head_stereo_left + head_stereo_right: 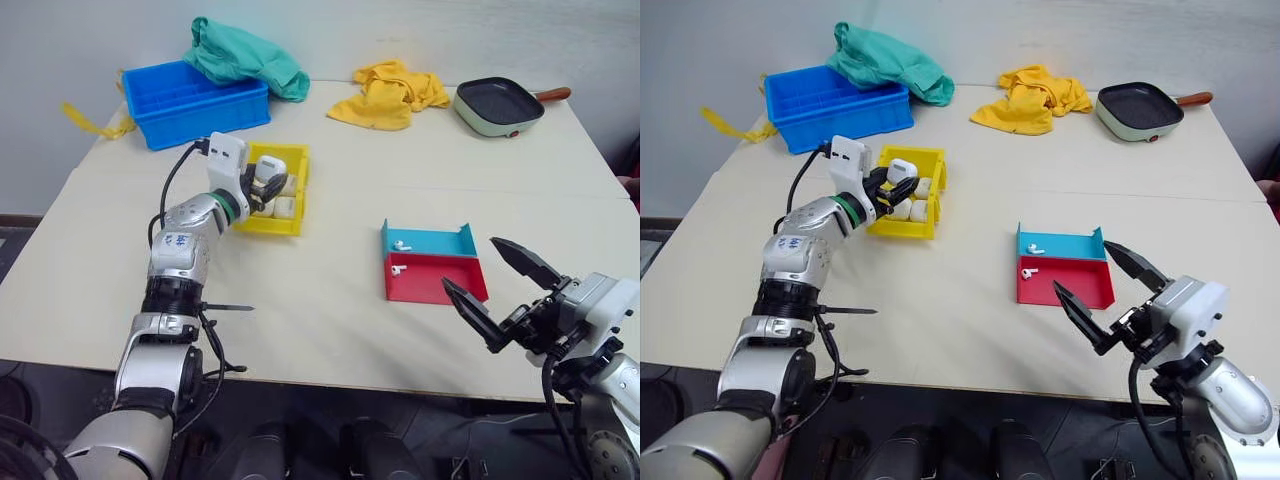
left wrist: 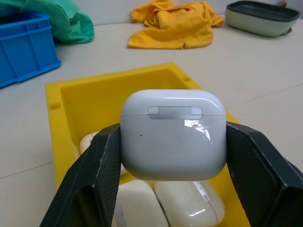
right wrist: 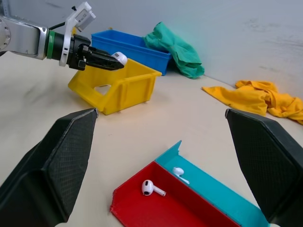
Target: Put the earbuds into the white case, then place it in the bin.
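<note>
White case held closed between left gripper fingers, poised above yellow bin, not yet released; placement judged nearly done. Right gripper spread wide, nothing held, beside teal-and-red tray. Two earbuds counted left in tray, one per compartment. At least three more cases seen lying inside bin.

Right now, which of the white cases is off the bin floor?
The white case clamped between the left gripper's fingers, held above the yellow bin. The other cases lie loose inside it.
</note>
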Motion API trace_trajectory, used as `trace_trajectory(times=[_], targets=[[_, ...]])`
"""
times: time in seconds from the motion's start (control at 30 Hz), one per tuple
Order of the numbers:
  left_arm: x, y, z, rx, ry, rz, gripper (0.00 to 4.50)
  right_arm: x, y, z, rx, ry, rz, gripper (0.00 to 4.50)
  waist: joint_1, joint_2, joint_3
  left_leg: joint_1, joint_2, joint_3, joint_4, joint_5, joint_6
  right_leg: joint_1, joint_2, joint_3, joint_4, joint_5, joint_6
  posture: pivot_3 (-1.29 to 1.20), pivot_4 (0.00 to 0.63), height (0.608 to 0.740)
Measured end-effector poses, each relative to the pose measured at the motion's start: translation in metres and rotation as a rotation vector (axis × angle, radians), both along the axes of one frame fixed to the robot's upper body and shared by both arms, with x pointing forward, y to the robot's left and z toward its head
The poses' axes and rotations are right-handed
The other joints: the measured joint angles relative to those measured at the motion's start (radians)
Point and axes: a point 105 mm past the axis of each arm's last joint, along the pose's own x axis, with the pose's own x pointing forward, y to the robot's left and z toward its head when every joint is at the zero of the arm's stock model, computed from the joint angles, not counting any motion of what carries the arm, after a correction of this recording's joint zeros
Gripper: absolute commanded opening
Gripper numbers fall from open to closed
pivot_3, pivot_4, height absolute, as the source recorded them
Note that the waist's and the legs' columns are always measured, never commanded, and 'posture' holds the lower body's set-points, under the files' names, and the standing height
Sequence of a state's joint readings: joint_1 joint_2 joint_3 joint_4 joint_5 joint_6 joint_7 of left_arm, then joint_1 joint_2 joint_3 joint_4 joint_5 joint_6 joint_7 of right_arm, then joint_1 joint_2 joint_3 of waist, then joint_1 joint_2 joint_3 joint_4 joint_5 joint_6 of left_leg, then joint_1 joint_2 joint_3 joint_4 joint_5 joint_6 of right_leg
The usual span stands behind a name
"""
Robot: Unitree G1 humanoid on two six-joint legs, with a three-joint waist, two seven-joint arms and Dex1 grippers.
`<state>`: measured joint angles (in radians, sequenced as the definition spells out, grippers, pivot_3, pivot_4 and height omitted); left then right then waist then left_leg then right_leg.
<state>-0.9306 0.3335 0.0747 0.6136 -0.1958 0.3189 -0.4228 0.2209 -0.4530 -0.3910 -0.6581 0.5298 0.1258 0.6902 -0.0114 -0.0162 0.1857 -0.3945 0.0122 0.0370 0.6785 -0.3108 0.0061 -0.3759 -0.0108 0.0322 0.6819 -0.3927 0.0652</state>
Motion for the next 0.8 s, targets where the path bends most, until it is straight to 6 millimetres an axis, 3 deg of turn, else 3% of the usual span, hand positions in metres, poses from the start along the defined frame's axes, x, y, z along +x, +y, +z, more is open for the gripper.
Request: trace_trajectory(times=[0.13,0.27,0.37,0.53,0.67,0.8], targets=[[0.002,-0.004,0.000,0.045,-0.016,-0.017,4.39,-0.002,0.004,-0.007,-0.001,0.017,0.024,4.50,0.007,0.000,0.000,0.002,0.000,0.000,-0.001,0.000,-0.001,0.000,0.000,0.000,0.002,0.000,0.000,0.00,0.150,0.740],[-0.012,0.001,0.009,0.052,-0.080,-0.061,4.45,-0.001,0.000,-0.012,-0.023,0.032,0.033,4.50,0.002,0.000,0.000,0.003,0.000,0.001,-0.001,0.000,-0.002,0.000,0.000,0.001,0.004,0.000,0.000,0.00,0.150,0.740],[-0.049,0.016,0.012,0.108,-0.146,-0.192,4.45,0.002,-0.011,-0.016,-0.080,0.053,0.039,4.50,-0.012,0.000,0.000,0.006,0.001,0.001,-0.002,-0.001,-0.004,0.000,0.000,0.001,0.006,0.000,0.000,0.00,0.150,0.740],[-0.123,0.063,-0.017,0.343,-0.114,-0.368,4.45,0.007,-0.045,-0.029,-0.207,0.131,0.047,4.50,-0.025,0.000,0.000,0.011,0.001,0.002,-0.011,0.003,-0.005,0.003,0.000,0.001,0.004,-0.001,-0.001,0.00,0.150,0.740],[-0.175,0.101,-0.056,0.394,-0.015,-0.351,4.45,0.006,-0.070,-0.038,-0.327,0.186,0.096,4.50,-0.021,0.000,0.000,0.020,0.001,0.001,-0.017,0.000,0.002,0.015,-0.001,0.000,-0.006,-0.002,-0.005,0.00,0.150,0.740],[-0.204,0.129,-0.076,0.457,0.036,-0.284,4.45,0.004,-0.089,-0.043,-0.388,0.224,0.113,4.50,-0.012,-0.001,0.000,0.024,0.001,0.000,-0.020,-0.002,0.006,0.024,-0.001,0.000,-0.020,-0.002,-0.007,0.00,0.150,0.740]])
